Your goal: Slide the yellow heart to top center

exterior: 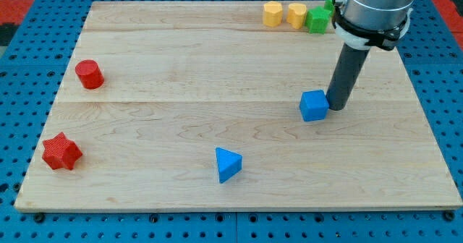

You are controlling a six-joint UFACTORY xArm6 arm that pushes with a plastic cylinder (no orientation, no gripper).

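two yellow blocks lie at the board's [145, 192] top edge, right of centre; the right one [297, 14] is taken as the yellow heart, though neither shape nor long axis nor pointing direction reads clearly. it touches the other yellow block [273, 14] and a green block [317, 20]. my tip [337, 107], a bare rod with no jaws to open or close, rests just right of the blue cube [313, 105], well below the heart. judged step: approach. next, round to the heart's right and push left.
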